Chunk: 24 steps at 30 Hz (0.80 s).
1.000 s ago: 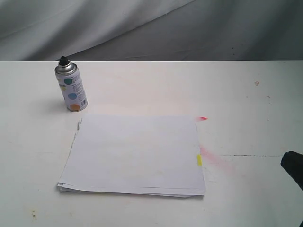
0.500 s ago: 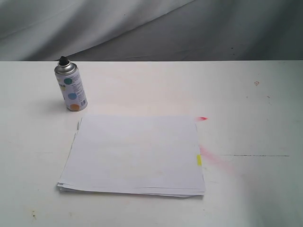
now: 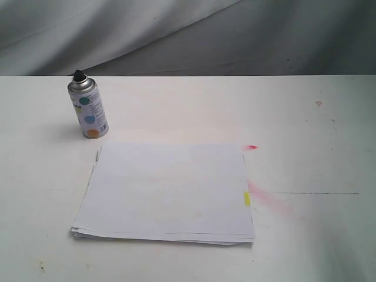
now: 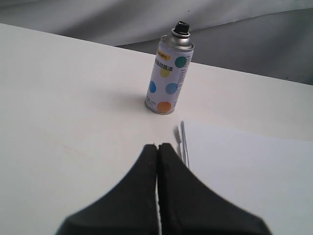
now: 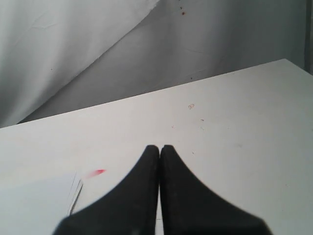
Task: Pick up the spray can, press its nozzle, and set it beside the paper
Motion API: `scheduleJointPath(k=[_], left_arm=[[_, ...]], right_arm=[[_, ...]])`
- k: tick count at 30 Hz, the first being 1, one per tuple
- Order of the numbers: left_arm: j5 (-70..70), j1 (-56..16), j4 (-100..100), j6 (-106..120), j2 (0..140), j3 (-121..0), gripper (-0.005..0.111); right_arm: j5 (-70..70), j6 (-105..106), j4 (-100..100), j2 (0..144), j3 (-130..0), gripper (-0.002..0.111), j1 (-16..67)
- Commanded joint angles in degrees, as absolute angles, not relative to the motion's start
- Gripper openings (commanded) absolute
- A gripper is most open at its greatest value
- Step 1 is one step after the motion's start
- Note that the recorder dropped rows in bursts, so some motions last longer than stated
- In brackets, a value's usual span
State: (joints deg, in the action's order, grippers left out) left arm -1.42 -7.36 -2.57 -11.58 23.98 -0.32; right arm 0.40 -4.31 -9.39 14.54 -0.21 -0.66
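Matte white table, scuffed, with pink-red smears, backed by wrinkled grey cloth. Left gripper is black and tapered, tips pressed together on nothing. The can stands upright ahead of it, well apart, a smooth cylinder with silver dome and black nozzle, and the flat paper stack's corner lies just beside its tips. Right gripper likewise closed and empty over the table.

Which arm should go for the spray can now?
Left. The spray can stands upright on the left side of the exterior view, and the left end effector, shut, points straight toward it. The right end effector, also shut, has no can in its wrist view.
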Motion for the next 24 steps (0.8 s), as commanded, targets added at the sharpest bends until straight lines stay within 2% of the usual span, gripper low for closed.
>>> scheduleJointPath(k=[1, 13, 24], left_arm=[[-1.59, -7.57, -2.66, -11.76, 24.11, 0.00, 0.000], [-1.59, -7.57, -2.66, -11.76, 24.11, 0.00, 0.000], [-1.59, -7.57, -2.66, -11.76, 24.11, 0.00, 0.000]], right_arm=[[0.73, -5.63, -6.34, 14.16, 0.00, 0.000, -1.17], [8.05, -5.96, -6.34, 14.16, 0.00, 0.000, -1.17], [8.09, -5.96, -6.57, 14.16, 0.00, 0.000, -1.17]])
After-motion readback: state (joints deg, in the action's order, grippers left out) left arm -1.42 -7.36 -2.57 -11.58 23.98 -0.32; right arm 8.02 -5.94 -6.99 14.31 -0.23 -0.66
